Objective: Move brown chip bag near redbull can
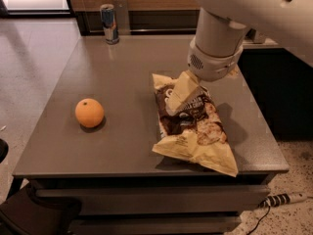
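The brown chip bag (195, 131) lies flat on the near right of the surface (122, 67), with an orange (89, 112) to its left. I judge the bag light, crinkly, slippery and easily crushed, so its far sealed edge is the place to pinch. My gripper (177, 102) is down on its far half, covering the white lettering; it is open and has not closed on anything. The redbull can (109, 23) stands far left.

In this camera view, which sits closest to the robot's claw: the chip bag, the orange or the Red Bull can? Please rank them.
Measured from the gripper, which is low over the bag's upper end:
1. brown chip bag: right beneath it, on the table's right half.
2. orange: off toward the picture's left side.
3. redbull can: at the far back-left corner.
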### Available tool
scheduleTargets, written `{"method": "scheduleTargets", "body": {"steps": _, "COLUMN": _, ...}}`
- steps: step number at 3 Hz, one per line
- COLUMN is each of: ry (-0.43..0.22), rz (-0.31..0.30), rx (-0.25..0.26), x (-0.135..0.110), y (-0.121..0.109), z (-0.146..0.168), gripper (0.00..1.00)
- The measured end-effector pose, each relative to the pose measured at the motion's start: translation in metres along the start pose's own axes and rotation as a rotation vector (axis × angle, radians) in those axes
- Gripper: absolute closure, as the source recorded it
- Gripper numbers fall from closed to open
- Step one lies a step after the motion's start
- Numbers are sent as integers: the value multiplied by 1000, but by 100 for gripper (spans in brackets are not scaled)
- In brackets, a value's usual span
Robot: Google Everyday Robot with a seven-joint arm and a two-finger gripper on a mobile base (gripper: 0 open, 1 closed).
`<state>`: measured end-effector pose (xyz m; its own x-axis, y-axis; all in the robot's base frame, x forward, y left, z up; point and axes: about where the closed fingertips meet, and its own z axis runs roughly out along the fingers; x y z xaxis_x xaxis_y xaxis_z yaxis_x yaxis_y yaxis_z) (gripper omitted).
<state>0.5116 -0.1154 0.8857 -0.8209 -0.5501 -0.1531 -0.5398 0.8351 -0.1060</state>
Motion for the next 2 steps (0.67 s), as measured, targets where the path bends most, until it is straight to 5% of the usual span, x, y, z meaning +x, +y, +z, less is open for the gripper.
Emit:
{"method": "scheduleTargets", "body": {"steps": 1, "ry": 60, "rz": 6, "rx": 87, "x": 8, "y": -9, "z": 20, "gripper": 0}}
{"method": "scheduleTargets", "body": {"steps": 2, "ry": 112, "rz": 7, "rx": 78, "x": 15, "y": -16, "z": 41, "gripper": 0}}
